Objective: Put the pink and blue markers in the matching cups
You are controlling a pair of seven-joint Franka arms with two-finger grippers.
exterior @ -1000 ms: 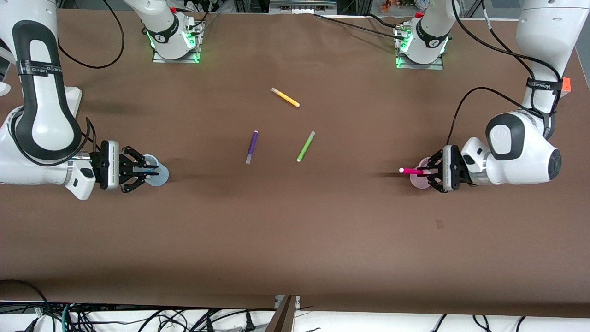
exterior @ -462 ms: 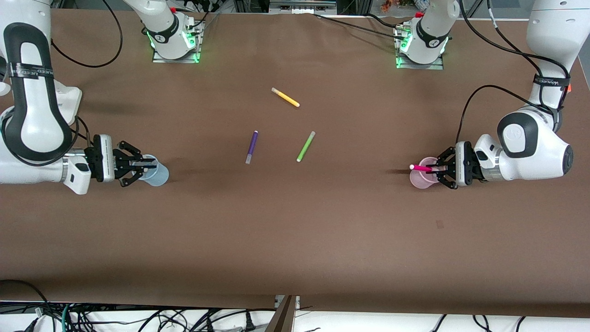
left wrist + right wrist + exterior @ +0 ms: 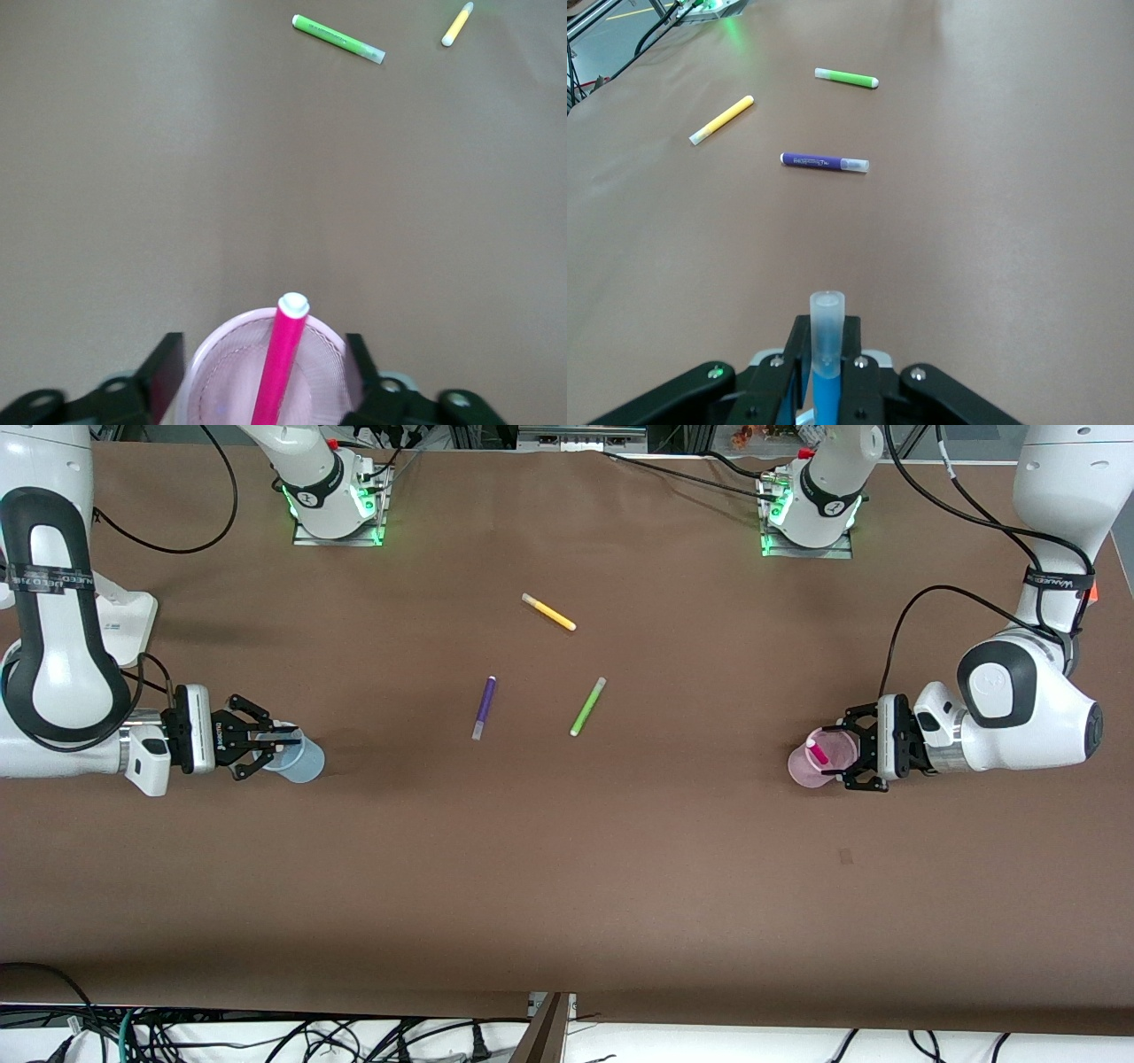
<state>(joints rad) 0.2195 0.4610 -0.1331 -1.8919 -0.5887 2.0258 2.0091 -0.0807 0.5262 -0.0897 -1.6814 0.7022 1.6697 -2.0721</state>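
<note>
your left hand (image 3: 840, 755) is spread around the pale pink translucent plastic cup (image 3: 811, 769), with the slim magenta-pink marker (image 3: 280, 363) standing inside. your right hand (image 3: 285, 742), over the pale blue translucent cup (image 3: 301, 762), pinches the bright blue marker (image 3: 826, 354).

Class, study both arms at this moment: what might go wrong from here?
1. The left gripper, open, straddles the pink cup holding the pink marker; pulling away carelessly might tip it.
2. The right gripper is shut on the blue marker over the blue cup; released off-centre, the marker might miss or topple the cup.
</note>
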